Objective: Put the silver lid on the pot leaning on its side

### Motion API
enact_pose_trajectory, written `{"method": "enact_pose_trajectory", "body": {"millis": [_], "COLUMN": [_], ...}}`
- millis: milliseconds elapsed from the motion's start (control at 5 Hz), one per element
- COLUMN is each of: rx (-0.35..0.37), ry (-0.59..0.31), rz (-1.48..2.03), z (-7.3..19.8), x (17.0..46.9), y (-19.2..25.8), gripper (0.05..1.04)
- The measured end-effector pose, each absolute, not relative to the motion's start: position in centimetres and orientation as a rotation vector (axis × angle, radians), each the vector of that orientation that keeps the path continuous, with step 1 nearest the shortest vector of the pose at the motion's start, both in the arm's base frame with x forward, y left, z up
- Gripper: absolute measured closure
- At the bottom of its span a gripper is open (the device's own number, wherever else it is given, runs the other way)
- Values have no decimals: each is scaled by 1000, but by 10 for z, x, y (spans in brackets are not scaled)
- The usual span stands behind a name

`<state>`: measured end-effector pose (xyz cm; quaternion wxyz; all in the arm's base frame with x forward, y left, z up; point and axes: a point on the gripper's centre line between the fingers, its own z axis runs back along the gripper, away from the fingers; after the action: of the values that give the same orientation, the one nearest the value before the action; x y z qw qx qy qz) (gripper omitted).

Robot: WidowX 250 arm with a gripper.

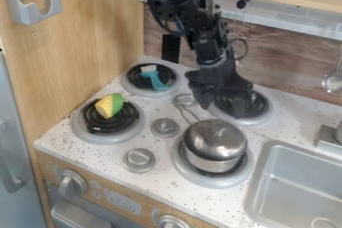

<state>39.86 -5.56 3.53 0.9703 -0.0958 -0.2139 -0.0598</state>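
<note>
The silver pot (211,163) stands on the front right burner, its thin wire handle extending toward the back left. A shiny round silver surface (215,134) covers its top and looks like the lid; whether it sits fully level on the rim I cannot tell. Behind the pot, the black gripper (223,103) hangs down over the left part of the back right burner, open, with no object visible between its fingers.
A yellow and green toy vegetable (109,105) lies on the front left burner (83,131). On the back left burner rests a teal brush (155,78). Round knobs (139,160) run between the burners. The sink (294,184) is at the right, and a wooden wall (80,37) rises at the left.
</note>
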Motion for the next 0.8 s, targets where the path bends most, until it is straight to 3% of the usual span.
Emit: {"method": "enact_pose_trajectory", "body": {"millis": [400, 800], "rx": [-196, -125], "ry": [-409, -221], "rz": [-135, -163], "z": [39, 68], "x": [399, 395], "y": [-51, -38], "gripper": [85, 85]}}
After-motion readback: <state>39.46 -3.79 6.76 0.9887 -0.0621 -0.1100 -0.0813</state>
